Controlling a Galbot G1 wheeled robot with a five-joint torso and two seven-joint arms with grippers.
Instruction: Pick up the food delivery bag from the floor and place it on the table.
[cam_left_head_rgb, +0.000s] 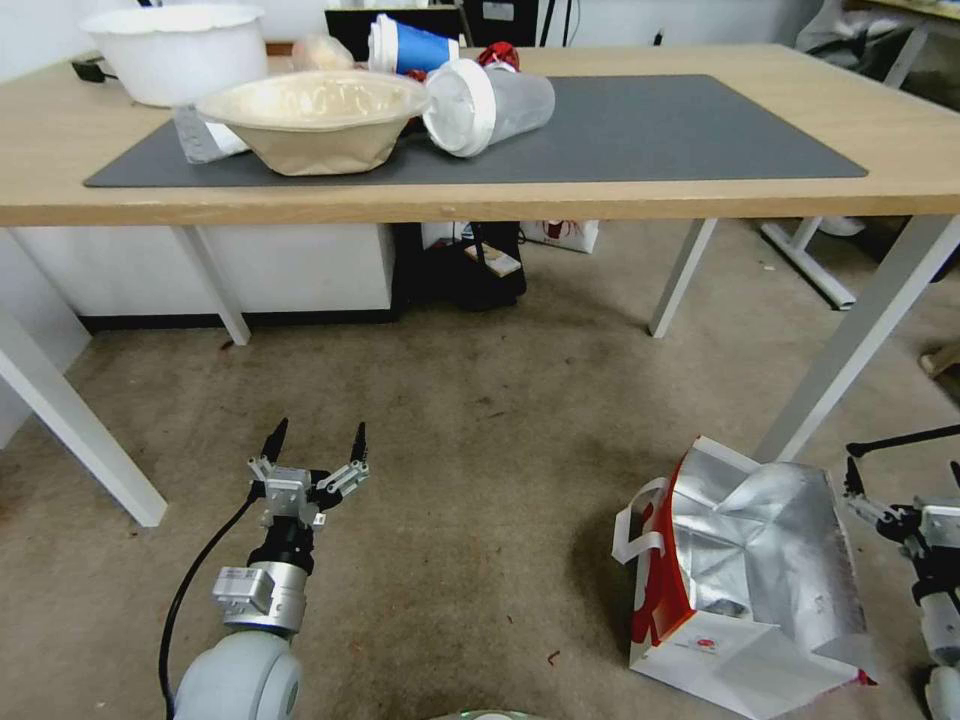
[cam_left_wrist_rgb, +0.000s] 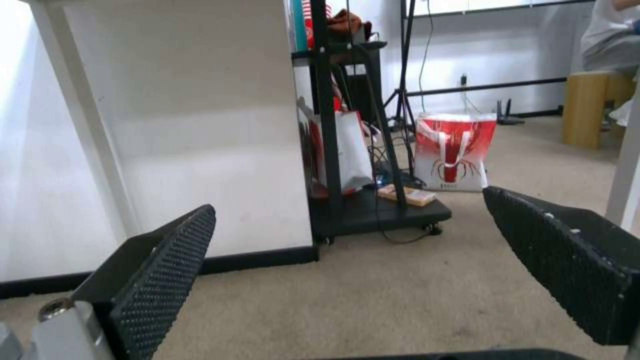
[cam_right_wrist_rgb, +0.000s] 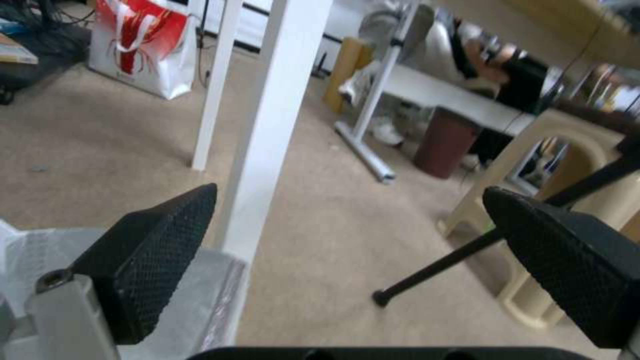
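Observation:
The food delivery bag (cam_left_head_rgb: 750, 580) stands open on the floor (cam_left_head_rgb: 480, 480) at the lower right, showing silver foil lining, red sides and white handles. My right gripper (cam_left_head_rgb: 905, 478) hangs open just to the bag's right, low over the carpet. In the right wrist view, its fingers (cam_right_wrist_rgb: 350, 190) are spread wide, and the bag's foil (cam_right_wrist_rgb: 40, 260) lies beside one finger. My left gripper (cam_left_head_rgb: 315, 440) is open and holds nothing, low over the carpet far to the bag's left; its wrist view shows the spread fingers (cam_left_wrist_rgb: 347, 200). The light-wood table (cam_left_head_rgb: 700, 195) with a dark grey mat stands ahead.
Bowls (cam_left_head_rgb: 315, 120) and tipped cups (cam_left_head_rgb: 490, 105) crowd the mat's left half. A white table leg (cam_left_head_rgb: 860, 330) slants just behind the bag. A black tripod leg (cam_left_head_rgb: 900, 440) reaches in by my right gripper. A black cart (cam_left_head_rgb: 480, 270) and another red-and-white bag (cam_left_wrist_rgb: 457, 150) sit under the table.

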